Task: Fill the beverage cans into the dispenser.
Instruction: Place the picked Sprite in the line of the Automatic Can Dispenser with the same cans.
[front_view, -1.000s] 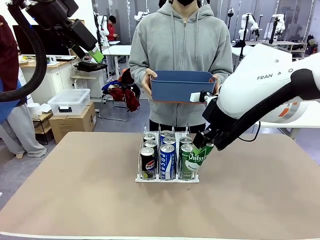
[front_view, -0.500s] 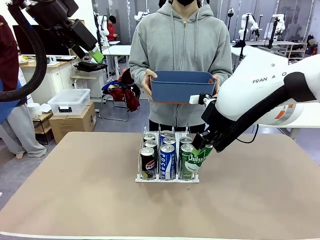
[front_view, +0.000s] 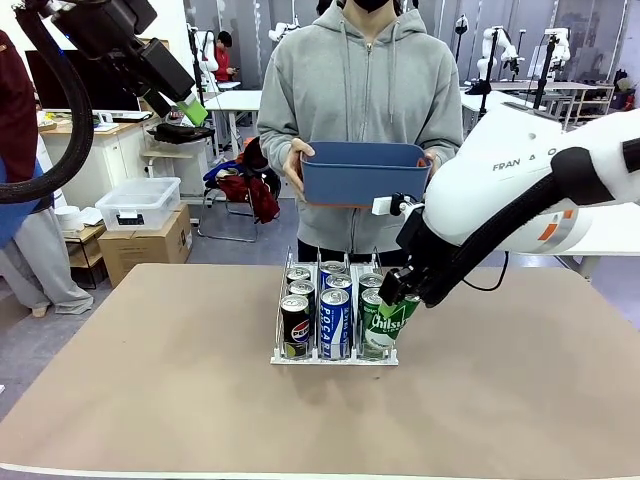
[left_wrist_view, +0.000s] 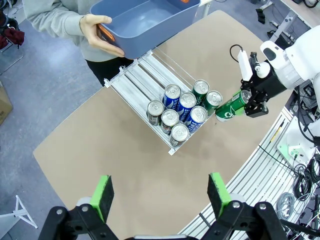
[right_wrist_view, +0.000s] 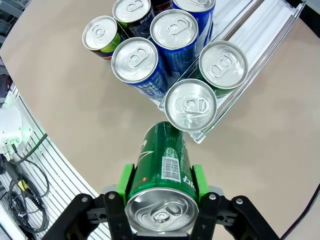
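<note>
The dispenser (front_view: 283, 357) stands mid-table with several beverage cans upright in its three lanes: black (front_view: 295, 327), blue (front_view: 334, 322) and green (front_view: 372, 303). My right gripper (front_view: 398, 298) is shut on another green can (front_view: 392, 325), tilted, just off the front right corner of the rack. In the right wrist view this held can (right_wrist_view: 162, 175) points its base at the front green can (right_wrist_view: 190, 105) of the rack's outer lane. My left gripper (left_wrist_view: 160, 192) hangs open and empty high above the table, looking down on the dispenser (left_wrist_view: 137, 82).
A person at the far side holds a blue tub (front_view: 362, 170) with both hands above the rack's back end. The tan table (front_view: 150, 400) has bare room left, right and in front. Off the table's side lie cables and a metal frame (right_wrist_view: 20, 170).
My right arm has shifted left with the green can, bringing it closer to the front of the right lane. The left arm and the person have stayed still.
</note>
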